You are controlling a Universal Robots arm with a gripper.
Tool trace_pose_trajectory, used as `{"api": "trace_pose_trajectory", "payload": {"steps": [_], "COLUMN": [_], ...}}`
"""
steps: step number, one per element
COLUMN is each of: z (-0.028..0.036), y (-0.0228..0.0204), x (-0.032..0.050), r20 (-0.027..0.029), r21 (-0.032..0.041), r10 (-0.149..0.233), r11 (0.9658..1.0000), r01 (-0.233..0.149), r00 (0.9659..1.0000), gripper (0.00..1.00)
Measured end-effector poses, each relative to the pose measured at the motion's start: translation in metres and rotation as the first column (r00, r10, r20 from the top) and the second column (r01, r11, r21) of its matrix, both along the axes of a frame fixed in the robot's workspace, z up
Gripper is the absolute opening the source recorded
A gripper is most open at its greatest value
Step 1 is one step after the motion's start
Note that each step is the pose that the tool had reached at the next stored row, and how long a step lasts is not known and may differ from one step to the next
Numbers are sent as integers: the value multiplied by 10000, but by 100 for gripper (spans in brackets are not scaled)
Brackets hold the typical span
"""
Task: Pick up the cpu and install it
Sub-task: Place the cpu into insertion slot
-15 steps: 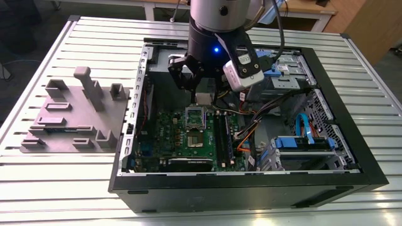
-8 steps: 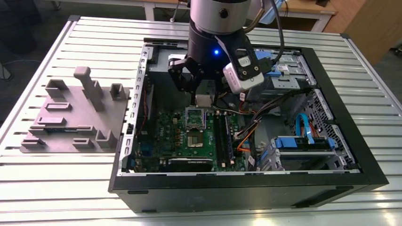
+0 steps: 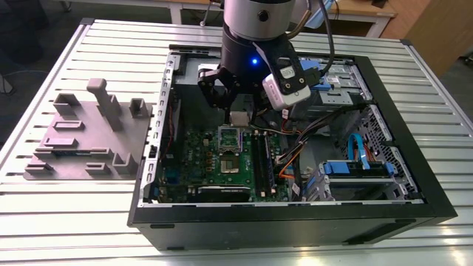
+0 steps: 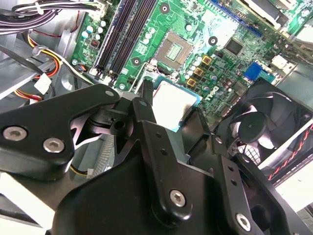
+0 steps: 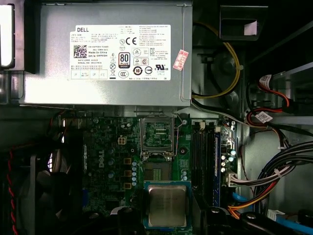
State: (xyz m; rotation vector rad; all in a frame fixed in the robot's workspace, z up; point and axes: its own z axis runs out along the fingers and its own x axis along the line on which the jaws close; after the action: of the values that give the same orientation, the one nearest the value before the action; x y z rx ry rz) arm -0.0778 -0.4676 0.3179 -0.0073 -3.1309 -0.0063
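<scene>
The big open computer case (image 3: pixel 281 224) sits on the slatted table (image 3: pixel 66 221), on the side toward the exterior view's right. The arm (image 3: pixel 255 27) reaches down into it from above. There is not much room in there. I think the arm could bump a case wall or catch the bunch of cables (image 3: pixel 325 119) beside it if it slides sideways.

The green motherboard (image 3: pixel 210 166) lies flat on the floor of the case. A push that is too hard could press on the board and hurt it.

The socket (image 4: pixel 176 46) sits near the middle of the board with its metal frame open. This looks like the biggest worry. If the cpu goes in crooked, turned the wrong way, or a little off to one side, it could bend the tiny pins and not sit flat.

The cpu (image 5: pixel 167 205) is up in the air, over the board and near the socket, not in it yet. It could slip and drop, because only its thin edges are held.

The arm stands almost straight up, with its wrist pointing down at the board. The gripper (image 4: pixel 172 108) hangs just over the board. Its jaws are closed in on two sides of the cpu and hold it flat.
</scene>
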Motion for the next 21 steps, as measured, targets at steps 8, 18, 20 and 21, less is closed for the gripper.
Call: {"api": "trace_pose_trajectory", "payload": {"steps": [8,18,20,21], "z": [-40,-109,-109,-110], "y": [0,-1,-1,-1], "x": [0,0,0,0], "r20": [0,0,0,0], "r21": [-2,-1,-1,-1], "r10": [0,-1,0,-1], "r11": [10000,10000,10000,10000], "r01": [0,1,0,1], "r00": [10000,10000,10000,10000], "gripper": [47,47,47,47]}}
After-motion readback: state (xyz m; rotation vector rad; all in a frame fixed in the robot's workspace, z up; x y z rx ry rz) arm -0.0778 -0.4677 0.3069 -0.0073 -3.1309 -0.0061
